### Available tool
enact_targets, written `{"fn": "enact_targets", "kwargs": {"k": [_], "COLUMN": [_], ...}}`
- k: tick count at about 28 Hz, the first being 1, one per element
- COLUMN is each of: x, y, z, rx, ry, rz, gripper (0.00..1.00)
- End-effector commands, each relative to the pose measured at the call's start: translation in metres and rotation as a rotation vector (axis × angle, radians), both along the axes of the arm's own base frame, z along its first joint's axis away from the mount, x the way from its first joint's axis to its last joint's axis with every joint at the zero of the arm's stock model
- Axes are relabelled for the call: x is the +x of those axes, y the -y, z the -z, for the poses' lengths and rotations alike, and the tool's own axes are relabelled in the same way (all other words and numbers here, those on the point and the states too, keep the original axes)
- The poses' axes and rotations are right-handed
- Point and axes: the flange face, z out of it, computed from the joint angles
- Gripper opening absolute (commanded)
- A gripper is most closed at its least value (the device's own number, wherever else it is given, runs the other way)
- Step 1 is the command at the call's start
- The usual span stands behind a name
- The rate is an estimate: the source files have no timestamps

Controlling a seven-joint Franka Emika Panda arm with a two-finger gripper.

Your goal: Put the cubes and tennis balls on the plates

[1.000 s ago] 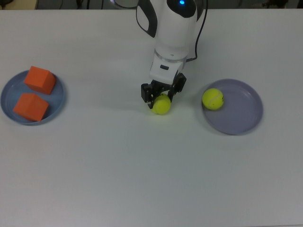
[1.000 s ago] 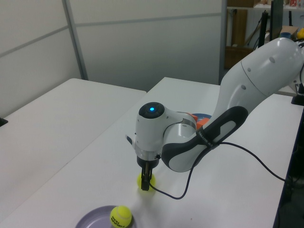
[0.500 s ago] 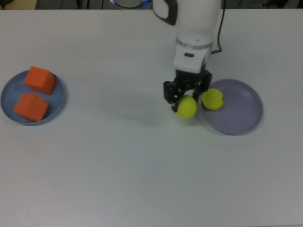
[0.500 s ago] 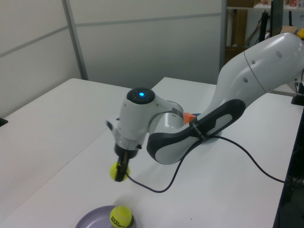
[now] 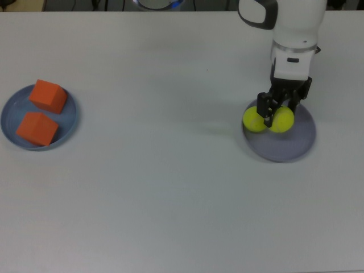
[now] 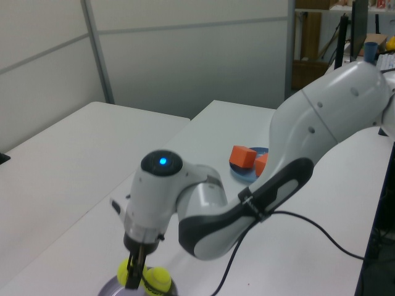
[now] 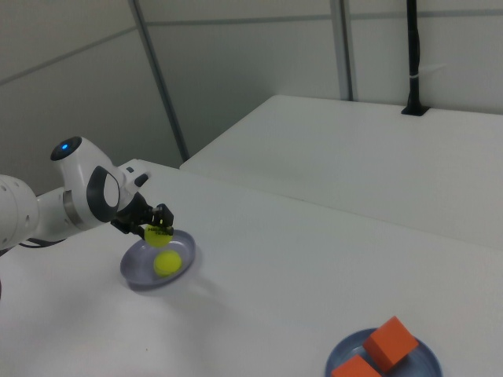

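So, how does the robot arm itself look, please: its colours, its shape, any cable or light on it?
The arm has smooth, rounded white shells with dark grey bands at the joints. A small blue light glows on top of the wrist housing. A thin black cable hangs loose beside the arm and trails over the white table. The gripper is black, with two narrow fingers below a white flange.

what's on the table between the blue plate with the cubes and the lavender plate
Nothing. In the top view, the white table is bare between the blue plate and the lavender plate. The gripper and both tennis balls sit over the lavender plate.
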Motion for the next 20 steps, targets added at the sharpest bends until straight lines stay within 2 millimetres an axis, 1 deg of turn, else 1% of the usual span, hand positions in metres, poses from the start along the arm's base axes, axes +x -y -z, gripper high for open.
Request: {"fn": "enact_targets", "kwargs": {"k": [1,4,12,14,15,18,19,20], "x": [0.014,0.018,0.02,0.021,0.022,0.026,0.03,0.036], "y": [-0.003,-0.005,-0.005,-0.002,0.003,0.018,0.026,0.042], "z": [-0.013,-0.023,-0.028,-0.034,-0.046,-0.066,-0.073,-0.088], "rx": [0.027,0.04,0.045,0.047,0.047,0.009,-0.004,-0.036], "ry": [0.038,0.053,0.06,0.066,0.078,0.077,0.074,0.071], "rz": [0.033,0.035,0.041,0.048,0.058,0.086,0.103,0.137], "gripper": [1.0,1.0,1.0,1.0,1.0,1.0,1.0,1.0]}}
